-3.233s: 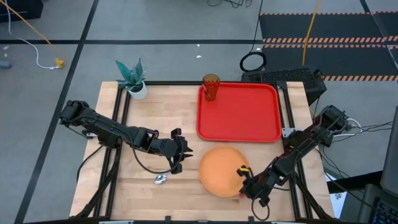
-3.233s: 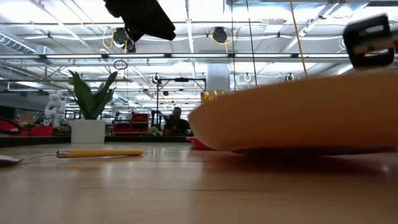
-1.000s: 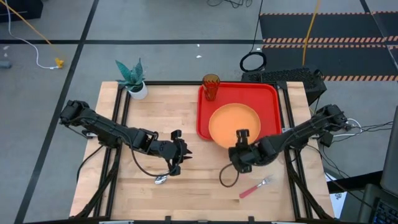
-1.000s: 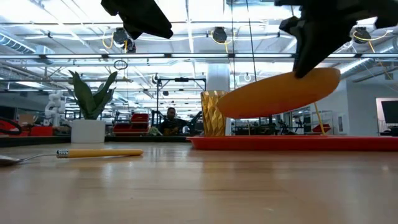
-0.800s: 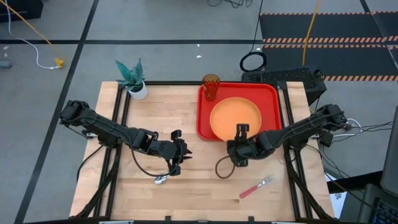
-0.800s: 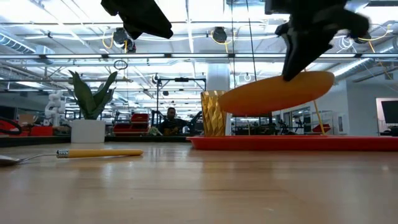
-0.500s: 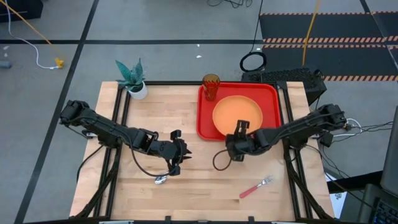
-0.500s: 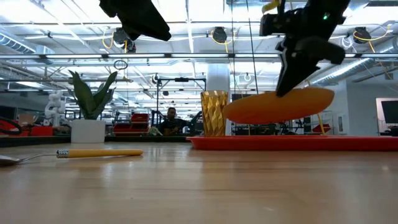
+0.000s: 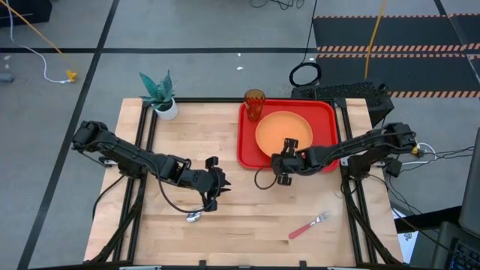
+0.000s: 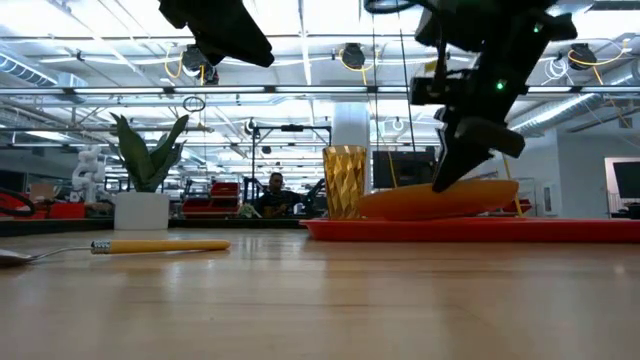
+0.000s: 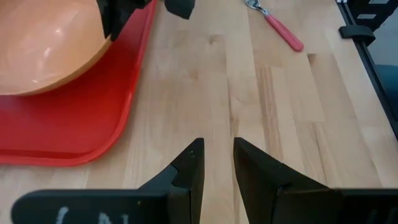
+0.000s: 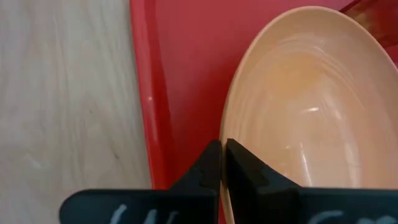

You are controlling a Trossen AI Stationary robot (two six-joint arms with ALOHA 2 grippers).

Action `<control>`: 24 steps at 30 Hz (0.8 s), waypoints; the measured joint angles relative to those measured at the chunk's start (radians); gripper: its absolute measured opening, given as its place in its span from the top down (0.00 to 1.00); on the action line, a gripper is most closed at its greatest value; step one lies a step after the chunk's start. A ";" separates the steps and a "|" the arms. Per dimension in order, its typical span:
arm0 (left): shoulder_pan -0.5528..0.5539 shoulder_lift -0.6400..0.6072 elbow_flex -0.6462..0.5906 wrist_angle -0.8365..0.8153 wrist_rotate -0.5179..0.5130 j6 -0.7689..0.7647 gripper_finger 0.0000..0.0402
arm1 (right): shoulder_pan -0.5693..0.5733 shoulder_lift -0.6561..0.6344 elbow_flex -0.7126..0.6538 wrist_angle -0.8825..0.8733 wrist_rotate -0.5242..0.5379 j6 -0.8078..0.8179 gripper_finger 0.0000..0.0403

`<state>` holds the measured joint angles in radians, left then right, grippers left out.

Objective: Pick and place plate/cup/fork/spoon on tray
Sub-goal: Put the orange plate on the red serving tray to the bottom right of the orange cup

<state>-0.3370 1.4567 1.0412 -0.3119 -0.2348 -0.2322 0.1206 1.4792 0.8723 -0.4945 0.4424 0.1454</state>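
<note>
Orange plate (image 9: pixel 284 133) hangs tilted just over the red tray (image 9: pixel 325 162), its near rim pinched by the right gripper (image 9: pixel 286 142), which should level it, lower, then release.

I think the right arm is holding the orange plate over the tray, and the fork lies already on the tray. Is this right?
Not quite. The fork still lies on the wooden table, off the tray, as the high view shows. The right gripper does hold the plate over it.

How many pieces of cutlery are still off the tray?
2. The spoon lies on the table below the left gripper; the fork lies on the table in front of the tray. None looks hidden.
</note>
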 joint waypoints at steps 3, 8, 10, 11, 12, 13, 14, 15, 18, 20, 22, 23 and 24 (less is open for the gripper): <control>0.000 0.000 0.000 0.000 0.000 0.011 0.78 | -0.018 0.000 -0.020 0.033 -0.007 -0.010 1.00; 0.000 0.000 0.000 0.001 0.000 0.018 0.78 | -0.047 0.000 -0.054 0.092 -0.053 -0.031 1.00; 0.000 0.000 0.000 0.001 -0.001 0.018 0.78 | -0.055 0.000 -0.068 0.112 -0.054 -0.038 1.00; 0.000 0.000 0.000 0.001 -0.001 0.018 0.78 | -0.057 0.000 -0.075 0.121 -0.055 -0.042 1.00; 0.000 0.000 0.000 0.001 -0.001 0.018 0.78 | -0.061 0.000 -0.080 0.125 -0.055 -0.049 1.00; 0.000 0.000 0.000 0.001 -0.001 0.018 0.78 | -0.065 0.000 -0.083 0.126 -0.055 -0.054 1.00; 0.000 0.000 0.000 0.002 -0.001 0.018 0.78 | -0.069 0.000 -0.085 0.128 -0.055 -0.057 1.00; 0.000 0.000 0.000 0.001 -0.001 0.018 0.78 | -0.072 0.000 -0.087 0.130 -0.055 -0.059 1.00; 0.000 0.000 0.000 0.002 -0.001 0.018 0.78 | -0.081 0.000 -0.087 0.134 -0.055 -0.061 1.00; 0.000 0.000 0.000 0.002 -0.001 0.019 0.78 | -0.082 0.000 -0.087 0.149 -0.055 -0.061 0.99; 0.000 0.000 0.000 0.002 -0.002 0.019 0.78 | -0.082 0.000 -0.087 0.162 -0.055 -0.064 0.99; 0.000 0.000 0.000 0.002 -0.002 0.018 0.78 | -0.082 0.000 -0.087 0.168 -0.055 -0.065 0.99; 0.000 0.000 0.000 0.002 -0.002 0.017 0.78 | -0.082 0.000 -0.087 0.173 -0.055 -0.066 0.99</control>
<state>-0.3370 1.4567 1.0412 -0.3096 -0.2367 -0.2148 0.0383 1.4792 0.7850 -0.3218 0.3874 0.0794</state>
